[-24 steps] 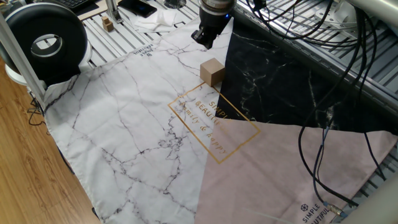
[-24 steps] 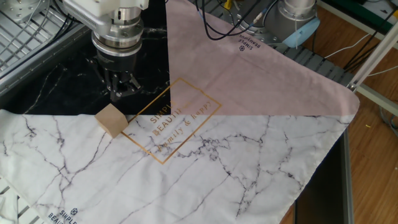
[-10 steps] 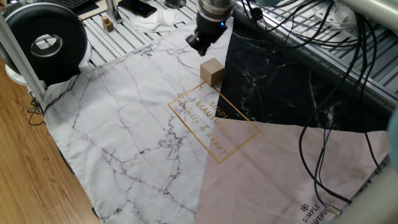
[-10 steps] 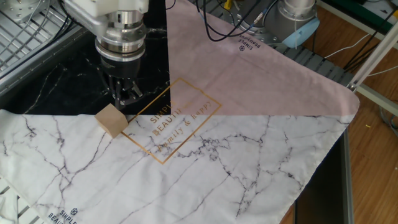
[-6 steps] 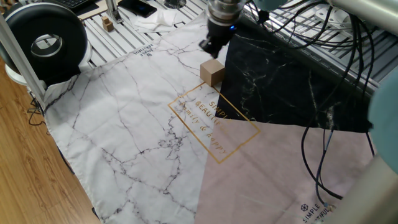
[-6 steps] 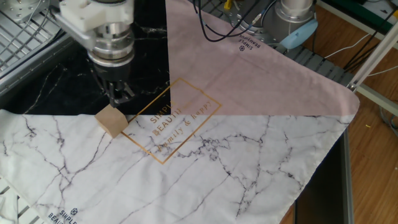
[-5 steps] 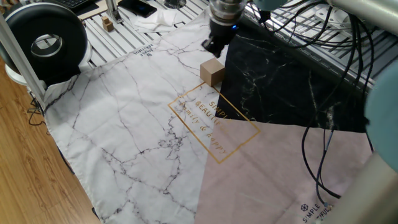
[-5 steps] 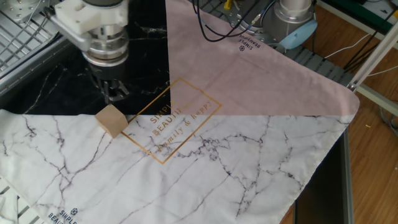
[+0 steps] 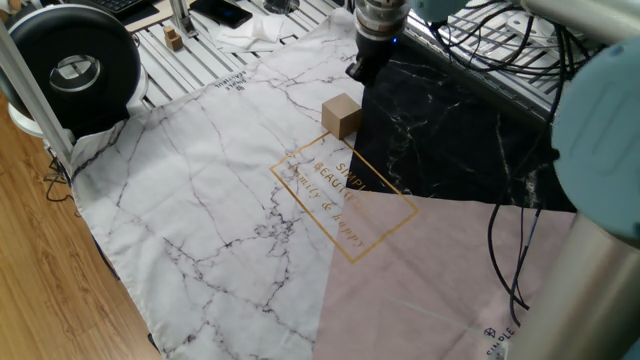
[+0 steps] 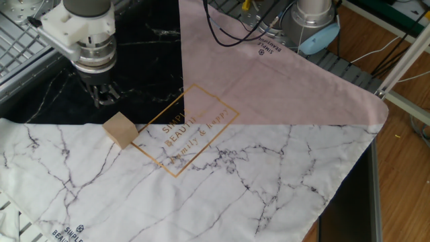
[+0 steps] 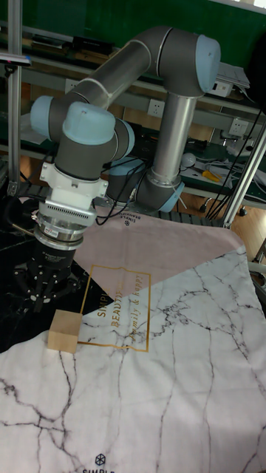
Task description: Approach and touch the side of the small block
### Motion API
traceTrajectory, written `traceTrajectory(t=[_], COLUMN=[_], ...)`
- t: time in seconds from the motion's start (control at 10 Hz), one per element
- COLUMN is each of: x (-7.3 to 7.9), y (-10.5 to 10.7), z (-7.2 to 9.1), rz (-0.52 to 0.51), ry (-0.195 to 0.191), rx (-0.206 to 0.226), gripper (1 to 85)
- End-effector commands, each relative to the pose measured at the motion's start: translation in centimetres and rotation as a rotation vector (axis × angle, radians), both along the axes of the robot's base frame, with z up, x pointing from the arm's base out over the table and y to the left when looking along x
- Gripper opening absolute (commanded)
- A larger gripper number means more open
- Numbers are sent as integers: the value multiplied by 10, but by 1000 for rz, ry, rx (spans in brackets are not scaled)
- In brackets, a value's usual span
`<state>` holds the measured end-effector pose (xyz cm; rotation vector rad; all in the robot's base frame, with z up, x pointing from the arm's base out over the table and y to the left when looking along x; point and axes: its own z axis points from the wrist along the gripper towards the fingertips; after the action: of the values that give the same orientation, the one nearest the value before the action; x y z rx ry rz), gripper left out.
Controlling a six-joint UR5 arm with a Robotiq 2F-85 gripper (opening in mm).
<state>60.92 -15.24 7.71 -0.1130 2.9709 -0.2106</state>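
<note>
While the block has kept its place on the cloth, I see the gripper has swung sideways over the last couple of seconds. In one fixed view it was above and a little to one side of the block; now it hangs further over the black marble patch of the cloth. The other fixed view agrees: the gripper has slid along the black patch, away from the gold lettering, and now stands off the block's far upper corner, near but apart.

My reading: I have not made contact yet. The shift looks like lining up on a different face, so a short drop and a push toward the block remain.

Jaws: the fingers look drawn close together in the tall fixed view, though the dark patch behind them hides any gap. I cannot tell for certain.

Block location: on the white marble part of the cloth, right at the seam with the black patch, just beside the corner of the gold printed frame. It sits flat on the bench, one face up.

Orientation: it is a cube, so I find no long axis. Its faces sit roughly parallel to the gold frame's sides, one vertical edge pointing roughly toward the lettering.
</note>
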Motion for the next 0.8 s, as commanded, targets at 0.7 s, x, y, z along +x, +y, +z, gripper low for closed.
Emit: traceTrajectory(t=[0.7], x=[13], y=[19], z=[-21], rz=[-43], ry=[-5], rx=[83], gripper=[10])
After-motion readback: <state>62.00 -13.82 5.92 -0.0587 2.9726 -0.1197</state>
